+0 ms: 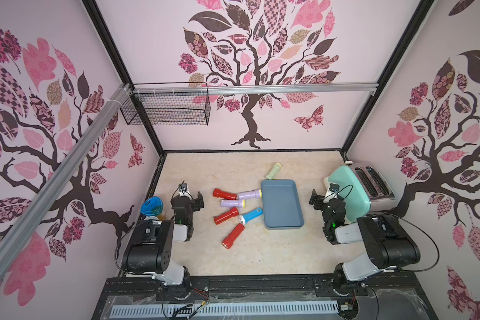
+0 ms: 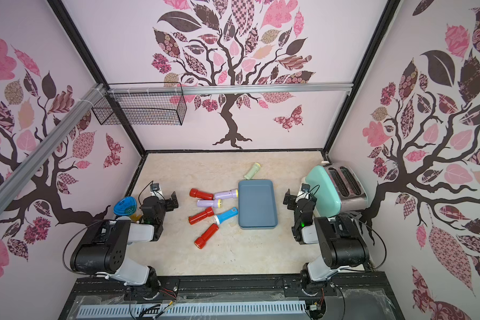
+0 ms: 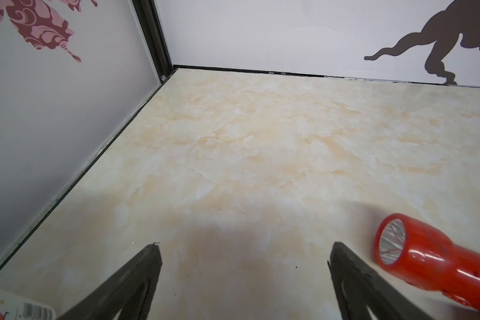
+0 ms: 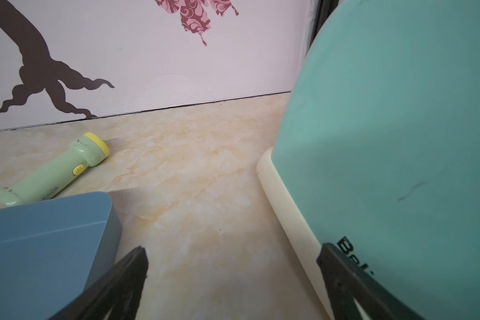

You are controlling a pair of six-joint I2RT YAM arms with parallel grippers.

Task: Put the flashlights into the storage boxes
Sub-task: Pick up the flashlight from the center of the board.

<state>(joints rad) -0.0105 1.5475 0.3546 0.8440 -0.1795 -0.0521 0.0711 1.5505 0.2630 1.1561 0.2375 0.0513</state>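
The slate-blue storage box (image 1: 281,203) lies empty mid-table; its corner (image 4: 47,235) shows in the right wrist view. Left of it lie three red flashlights (image 1: 224,194) (image 1: 226,216) (image 1: 232,235), two lilac ones (image 1: 249,194) (image 1: 232,203) and a blue one (image 1: 250,216). A pale green flashlight (image 1: 273,171) (image 4: 53,171) lies just behind the box. My left gripper (image 1: 191,197) (image 3: 244,246) is open and empty, left of the pile, with a red flashlight (image 3: 427,263) beside one finger. My right gripper (image 1: 322,196) (image 4: 233,248) is open and empty between box and toaster.
A mint-green toaster (image 1: 352,191) (image 4: 399,138) stands close against the right gripper at the right wall. A blue-lidded cup (image 1: 151,206) stands left of the left gripper. A black wire basket (image 1: 166,108) hangs on the back-left rail. Walls enclose three sides of the table.
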